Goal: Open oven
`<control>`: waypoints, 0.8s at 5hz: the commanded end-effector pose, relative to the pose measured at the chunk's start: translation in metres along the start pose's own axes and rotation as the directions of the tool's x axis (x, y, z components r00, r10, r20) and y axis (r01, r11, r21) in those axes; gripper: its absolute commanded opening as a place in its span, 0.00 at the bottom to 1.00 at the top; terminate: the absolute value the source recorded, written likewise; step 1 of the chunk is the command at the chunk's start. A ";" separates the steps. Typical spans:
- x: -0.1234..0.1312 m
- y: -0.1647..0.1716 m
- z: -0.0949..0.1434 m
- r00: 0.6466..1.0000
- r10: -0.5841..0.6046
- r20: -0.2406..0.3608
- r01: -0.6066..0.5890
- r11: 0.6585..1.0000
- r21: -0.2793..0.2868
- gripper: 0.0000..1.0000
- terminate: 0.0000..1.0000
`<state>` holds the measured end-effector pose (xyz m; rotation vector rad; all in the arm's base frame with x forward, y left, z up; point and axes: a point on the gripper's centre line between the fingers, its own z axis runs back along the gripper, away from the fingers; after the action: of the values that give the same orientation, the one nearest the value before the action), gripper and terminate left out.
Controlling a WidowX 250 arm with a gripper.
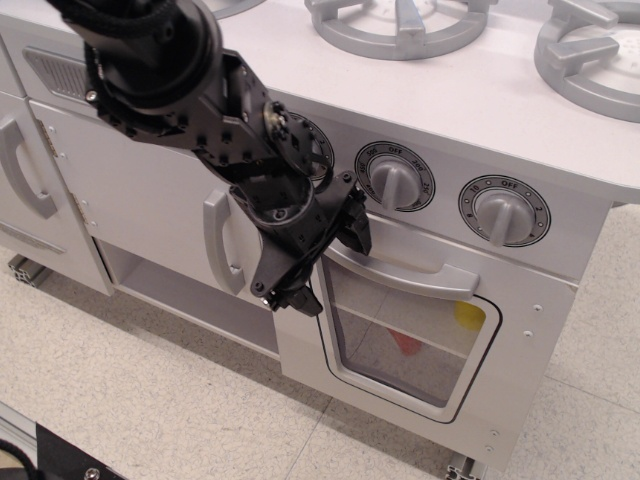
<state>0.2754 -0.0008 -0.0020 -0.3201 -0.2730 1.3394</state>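
The light-grey toy oven stands at the right, its door shut. The door has a rounded clear window, a wide horizontal grey bar handle and round dial knobs above. My black gripper is open. It hangs at the left end of the handle, one finger up by the handle's end and the other finger lower against the door's left edge. Whether it touches the handle I cannot tell. Yellow and red things show dimly behind the window.
A plain grey cabinet door with a vertical handle is left of the oven, with an open shelf below it. Another cabinet handle is at far left. Grey stove burners sit on top. The floor is speckled tile.
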 end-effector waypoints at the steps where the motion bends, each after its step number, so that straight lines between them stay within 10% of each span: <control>1: 0.004 -0.005 -0.007 1.000 -0.003 0.030 0.004 0.999 -0.040 1.00 0.00; 4: 0.001 0.011 -0.006 0.998 -0.038 0.040 0.039 0.999 -0.027 1.00 0.00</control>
<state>0.2660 -0.0020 -0.0179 -0.3011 -0.3001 1.3453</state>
